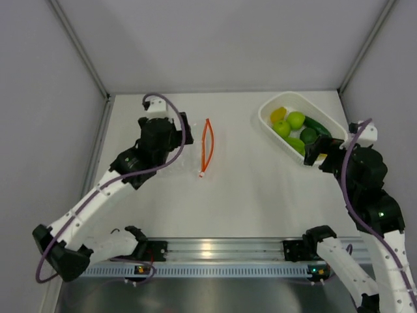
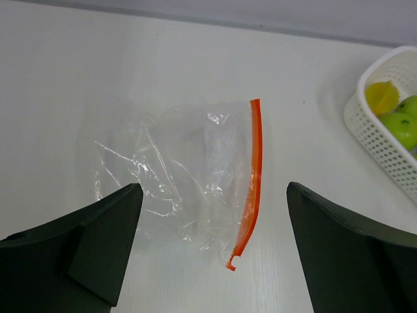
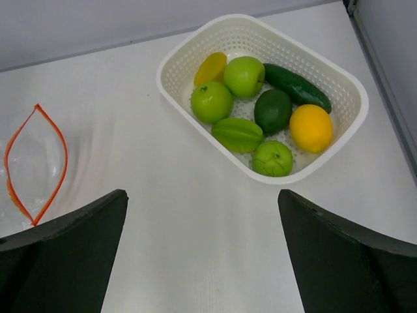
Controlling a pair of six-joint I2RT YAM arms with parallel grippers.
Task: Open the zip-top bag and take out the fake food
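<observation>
The zip-top bag lies flat and crinkled on the white table, left of centre, with nothing visible inside. Its orange-red zip strip is parted into a narrow loop. My left gripper hovers over the bag's near edge with its jaws wide open and nothing held; from above it sits at the bag's left side. The fake food fills a white basket: light-green round fruits, a dark-green cucumber and yellow pieces. My right gripper is open over bare table just short of the basket.
The white perforated basket stands at the back right, close to the right wall. Grey walls close the table on the left, back and right. An aluminium rail with both arm bases runs along the near edge.
</observation>
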